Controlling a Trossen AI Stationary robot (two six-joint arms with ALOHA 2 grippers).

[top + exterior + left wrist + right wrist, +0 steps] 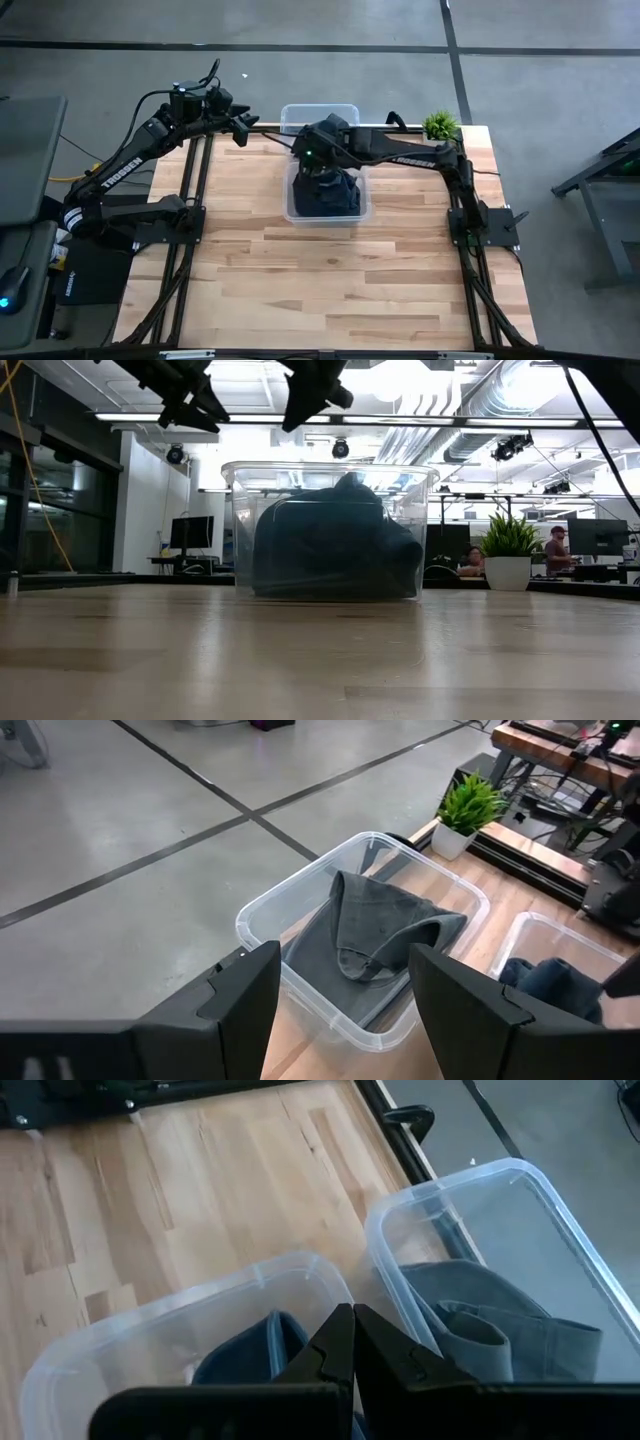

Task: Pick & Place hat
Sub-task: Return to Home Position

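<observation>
Two clear bins stand one behind the other at the far middle of the table. The nearer bin (352, 212) holds a dark blue hat (335, 195), which fills it as a mound (330, 550). The farther bin (300, 890) holds a grey hat (385, 935), lying crumpled on its floor (500, 1320). My right gripper (352, 1342) is shut and has nothing between its fingers. It hangs above the nearer bin's far rim (305, 155). My left gripper (345, 985) is open, up in the air at the table's far left (245, 130), and looks toward the grey hat's bin.
A small potted plant (440, 125) stands at the far right corner. Black frame rails (190, 260) run along the table's left and right sides. Bare wood (330, 290) lies between the bins and the near edge. People sit at desks (555, 550) in the room beyond.
</observation>
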